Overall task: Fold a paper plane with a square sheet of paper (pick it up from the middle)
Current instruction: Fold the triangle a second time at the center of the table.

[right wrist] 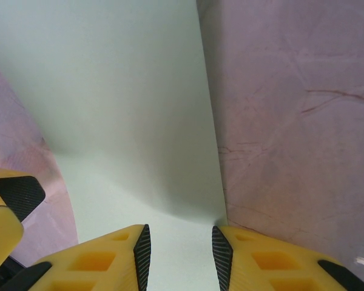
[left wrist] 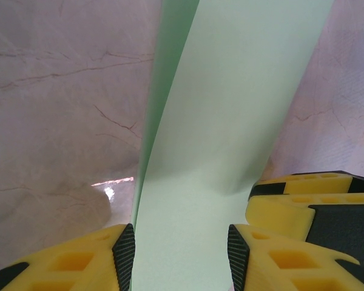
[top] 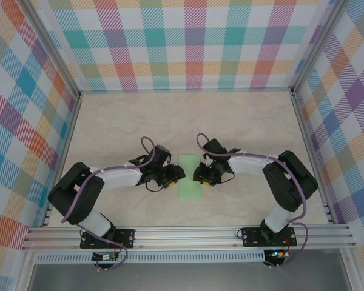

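The square sheet of paper (top: 190, 183) is pale green and lies as a narrow upright strip on the table between both arms. My left gripper (top: 174, 176) meets its left edge and my right gripper (top: 202, 175) its right edge. In the left wrist view the paper (left wrist: 230, 121) curves upward, a second layer showing along its left side. It spans the gap of my left gripper (left wrist: 181, 257), whose jaws stand apart. In the right wrist view the paper (right wrist: 121, 109) runs under my right gripper (right wrist: 181, 257), also open, its right fingertip (right wrist: 221, 248) at the paper's edge.
The marble-patterned table (top: 121, 121) is walled by checked panels on three sides. An aluminium rail (top: 188, 233) runs along the near edge by the arm bases. The other gripper's yellow finger (left wrist: 309, 203) sits close at the right of the left wrist view.
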### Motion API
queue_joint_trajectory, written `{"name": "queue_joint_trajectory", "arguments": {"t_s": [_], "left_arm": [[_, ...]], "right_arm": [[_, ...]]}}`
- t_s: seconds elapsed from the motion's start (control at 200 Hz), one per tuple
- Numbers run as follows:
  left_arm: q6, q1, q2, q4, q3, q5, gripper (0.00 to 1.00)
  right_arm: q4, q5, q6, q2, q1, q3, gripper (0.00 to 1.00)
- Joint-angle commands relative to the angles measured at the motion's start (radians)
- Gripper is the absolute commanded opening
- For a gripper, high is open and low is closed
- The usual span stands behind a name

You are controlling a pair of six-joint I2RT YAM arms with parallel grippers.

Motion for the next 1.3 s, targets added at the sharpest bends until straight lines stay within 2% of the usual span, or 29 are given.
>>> {"name": "queue_joint_trajectory", "arguments": {"t_s": [0.0,0.16,0.345,0.685,0.935,1.3], "left_arm": [[-0.004,-0.013,-0.001,-0.007,0.018,0.017,0.46],[-0.021,-0.02,-0.014,-0.041,0.012,-0.004,0.47],[-0.036,-0.047,-0.097,-0.107,-0.011,-0.035,0.48],[-0.143,-0.078,-0.238,-0.084,-0.105,-0.03,0.49],[-0.183,-0.106,-0.195,-0.008,-0.114,-0.014,0.48],[-0.199,-0.13,-0.126,-0.007,-0.102,-0.03,0.48]], "right_arm": [[-0.025,0.041,0.006,0.035,0.003,-0.034,0.36],[-0.026,0.043,0.006,0.04,0.002,-0.033,0.36],[-0.032,0.047,0.004,0.039,0.002,-0.034,0.36],[-0.044,0.061,0.002,0.022,0.001,-0.04,0.36],[-0.036,0.058,0.001,0.029,0.002,-0.044,0.36],[-0.029,0.054,0.005,0.035,0.003,-0.047,0.36]]}}
